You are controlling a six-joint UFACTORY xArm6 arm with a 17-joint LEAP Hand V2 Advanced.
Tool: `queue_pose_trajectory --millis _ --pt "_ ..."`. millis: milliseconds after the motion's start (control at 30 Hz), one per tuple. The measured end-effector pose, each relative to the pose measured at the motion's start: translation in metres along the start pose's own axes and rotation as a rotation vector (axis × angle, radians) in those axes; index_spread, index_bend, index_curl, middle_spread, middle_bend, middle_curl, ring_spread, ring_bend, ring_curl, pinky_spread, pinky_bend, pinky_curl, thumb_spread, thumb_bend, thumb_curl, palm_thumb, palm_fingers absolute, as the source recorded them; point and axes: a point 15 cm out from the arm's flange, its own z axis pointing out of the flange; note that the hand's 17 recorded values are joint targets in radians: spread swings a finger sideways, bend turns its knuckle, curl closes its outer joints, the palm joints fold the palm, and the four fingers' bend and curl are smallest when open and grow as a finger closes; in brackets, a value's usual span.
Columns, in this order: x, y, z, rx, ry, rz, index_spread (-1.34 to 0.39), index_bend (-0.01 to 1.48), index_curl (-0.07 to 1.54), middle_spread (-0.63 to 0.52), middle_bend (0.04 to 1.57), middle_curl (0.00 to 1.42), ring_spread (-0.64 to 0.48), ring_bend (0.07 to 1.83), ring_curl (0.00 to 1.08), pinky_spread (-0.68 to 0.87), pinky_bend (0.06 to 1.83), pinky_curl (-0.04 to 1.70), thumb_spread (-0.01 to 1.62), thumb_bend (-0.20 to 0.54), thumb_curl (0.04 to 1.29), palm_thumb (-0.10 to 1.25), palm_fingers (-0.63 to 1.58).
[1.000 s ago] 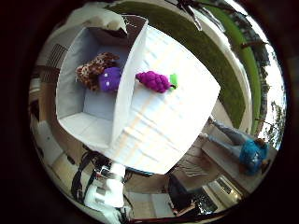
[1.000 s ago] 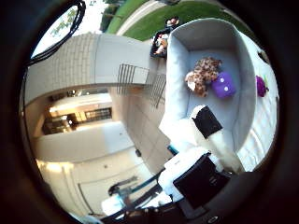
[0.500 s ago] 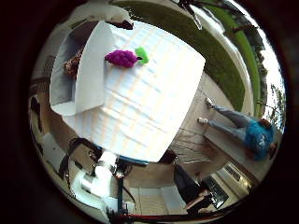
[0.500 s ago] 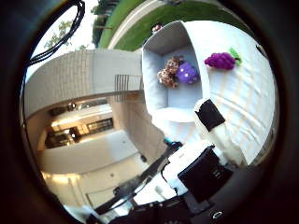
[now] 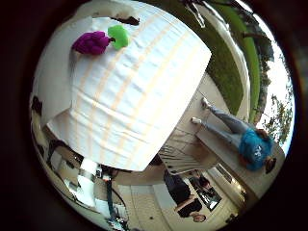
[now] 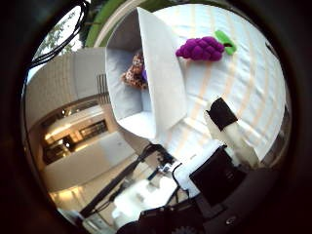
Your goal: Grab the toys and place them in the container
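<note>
Now your hand [image 6: 229,146] is sliding off the container [image 6: 161,78] toward the grapes [image 6: 201,48], lying on the striped cloth [image 5: 139,96] just beside the container wall, at about eleven o'clock from the fingertip; that finger is reaching out straight, clamped on nothing.

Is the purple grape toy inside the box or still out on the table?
Out. The grape toy lies on the striped tablecloth beside the white container, outside its wall.
</note>
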Motion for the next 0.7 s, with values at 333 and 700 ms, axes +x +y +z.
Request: queue_pose_trajectory --millis 333,700 --pt "-0.009 -0.053 0.039 -0.015 0.077 -0.055 -0.27 0.18 0.28 0.03 0.17 0.31 0.25 0.38 0.31 0.43 0.52 0.26 1.1 -0.032 0.46 0.77 0.09" --pt "-0.002 -0.072 0.079 -0.091 0.151 -0.019 -0.1 0.17 0.29 0.04 0.2 0.33 0.27 0.36 0.31 0.45 0.51 0.24 1.1 -0.03 0.43 0.74 0.21"
